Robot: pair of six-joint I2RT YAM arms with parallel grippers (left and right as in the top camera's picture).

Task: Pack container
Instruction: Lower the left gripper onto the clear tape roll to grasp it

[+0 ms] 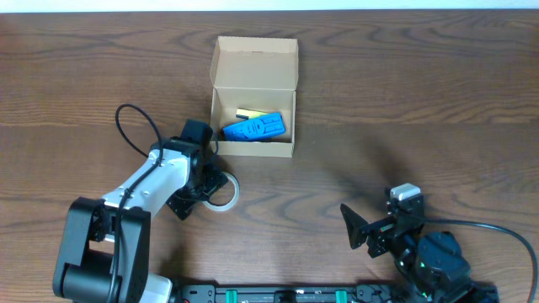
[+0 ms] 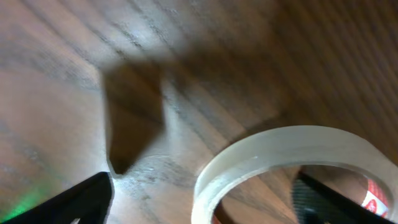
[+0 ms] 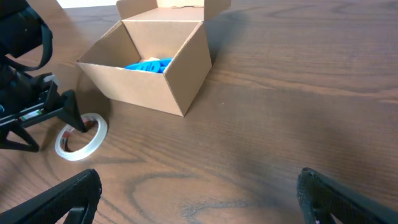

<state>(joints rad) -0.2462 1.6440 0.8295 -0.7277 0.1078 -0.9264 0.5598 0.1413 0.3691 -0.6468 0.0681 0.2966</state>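
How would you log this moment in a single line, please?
left gripper: open, straddling tape roll wall | right gripper: open, empty | cardboard box: lid open, blue item inside

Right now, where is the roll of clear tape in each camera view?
Overhead: the tape roll sits left of centre, just below the container's lower-left corner, partly under the left gripper.
Left wrist: it fills the lower right, close up.
Right wrist: far left, on the table beside the container.
Shared landmark: the left gripper's dark fingers, at the roll in every view.
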